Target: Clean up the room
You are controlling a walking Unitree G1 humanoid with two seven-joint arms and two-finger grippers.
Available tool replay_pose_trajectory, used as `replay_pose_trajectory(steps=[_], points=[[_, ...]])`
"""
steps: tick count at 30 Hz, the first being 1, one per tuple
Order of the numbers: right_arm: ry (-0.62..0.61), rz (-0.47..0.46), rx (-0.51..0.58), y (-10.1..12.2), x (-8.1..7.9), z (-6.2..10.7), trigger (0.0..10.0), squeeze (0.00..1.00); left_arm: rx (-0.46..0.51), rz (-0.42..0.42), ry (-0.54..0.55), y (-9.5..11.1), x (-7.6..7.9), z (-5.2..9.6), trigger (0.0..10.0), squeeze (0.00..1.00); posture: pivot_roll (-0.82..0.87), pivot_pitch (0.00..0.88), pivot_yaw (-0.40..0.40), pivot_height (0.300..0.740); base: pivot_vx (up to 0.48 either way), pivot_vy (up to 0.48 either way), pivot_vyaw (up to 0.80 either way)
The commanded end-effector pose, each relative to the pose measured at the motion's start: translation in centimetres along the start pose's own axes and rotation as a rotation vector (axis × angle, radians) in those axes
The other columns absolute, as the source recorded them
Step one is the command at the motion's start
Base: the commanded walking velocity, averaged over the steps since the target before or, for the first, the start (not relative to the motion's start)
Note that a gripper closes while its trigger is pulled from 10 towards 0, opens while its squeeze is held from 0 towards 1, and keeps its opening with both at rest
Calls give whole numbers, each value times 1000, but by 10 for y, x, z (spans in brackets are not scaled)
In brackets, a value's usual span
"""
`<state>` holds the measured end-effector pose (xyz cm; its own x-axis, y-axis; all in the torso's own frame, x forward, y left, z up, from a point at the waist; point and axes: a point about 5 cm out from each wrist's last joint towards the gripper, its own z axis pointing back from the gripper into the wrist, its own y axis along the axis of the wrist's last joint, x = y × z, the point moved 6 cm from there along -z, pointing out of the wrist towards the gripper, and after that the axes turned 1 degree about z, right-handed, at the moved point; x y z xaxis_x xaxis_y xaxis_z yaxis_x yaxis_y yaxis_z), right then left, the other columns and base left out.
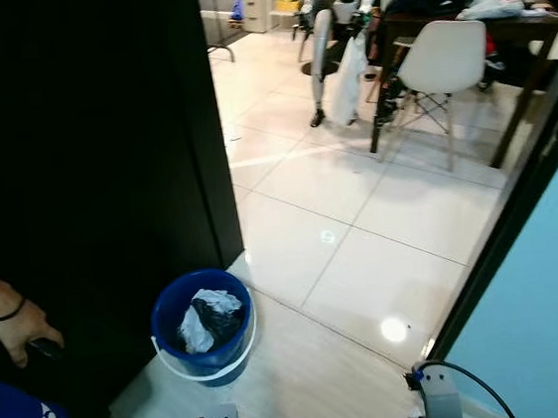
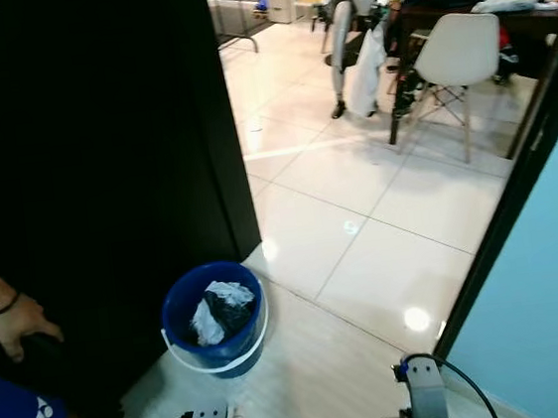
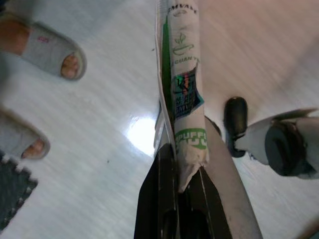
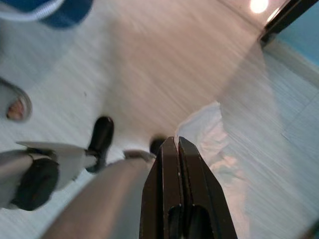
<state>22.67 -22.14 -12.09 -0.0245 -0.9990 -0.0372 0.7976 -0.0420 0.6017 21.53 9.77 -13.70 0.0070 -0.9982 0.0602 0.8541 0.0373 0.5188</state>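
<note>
The floor tiles [image 1: 361,230] were seen glossy, with lamp light reflected. The blue bucket [image 1: 204,327] looked of smooth plastic, crumpled cloth and paper inside. A printed paper wrapper [image 3: 185,89] was gripped in the left hand [image 3: 182,174]. The white chair [image 1: 443,57] appeared matt plastic.

1. My left claw [image 3: 187,172] grips a printed wrapper [image 3: 185,94]; its upper end is cut off by the frame.
2. My right wrist view is motion-blurred; the white thing [image 4: 214,139] behind my right claw [image 4: 178,149] is unidentifiable.
3. The bucket [image 1: 204,327] contents are too crumpled to identify.
4. The person's hand [image 1: 24,331] holds something dark, unclear.
</note>
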Motion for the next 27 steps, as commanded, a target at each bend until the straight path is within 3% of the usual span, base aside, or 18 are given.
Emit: replay_pose_trajectory(steps=[1,3,5,6,14,22,23,24,26,27], points=[[0,14,-5,0,1,0,10000,0,-55,7,-49,-21,32,5,10000,0,-28,78,19,740,0,0,725],[1,16,-4,1,1,0,10000,0,-55,5,-54,-21,38,5,10000,0,-27,78,19,740,0,0,719],[3,18,-3,0,1,0,10000,0,-48,19,-31,-24,13,3,10000,0,-27,79,19,740,0,0,722],[3,19,-3,0,1,0,10000,0,-49,14,-26,-24,9,3,10000,0,-27,79,19,740,0,0,719],[-5,29,-1,0,2,0,10000,0,-36,58,-44,-20,12,3,10000,0,-29,79,21,740,0,0,719],[-45,53,-27,-3,7,0,10000,0,38,87,-42,4,12,1,10000,0,-33,79,23,740,459,0,0],[-47,47,-26,-2,7,0,10000,0,65,103,-25,10,-24,0,10000,0,-31,77,23,740,480,0,0],[-47,47,-26,-2,7,0,10000,0,65,103,-25,10,-24,0,10000,0,-31,77,23,740,480,0,0],[-49,40,-23,-2,7,0,10000,0,105,120,8,17,-84,6,10000,0,-31,76,25,740,480,0,0],[-50,40,-23,-2,7,0,10000,0,114,123,21,18,-104,10,10000,0,-31,76,25,740,480,0,0]])
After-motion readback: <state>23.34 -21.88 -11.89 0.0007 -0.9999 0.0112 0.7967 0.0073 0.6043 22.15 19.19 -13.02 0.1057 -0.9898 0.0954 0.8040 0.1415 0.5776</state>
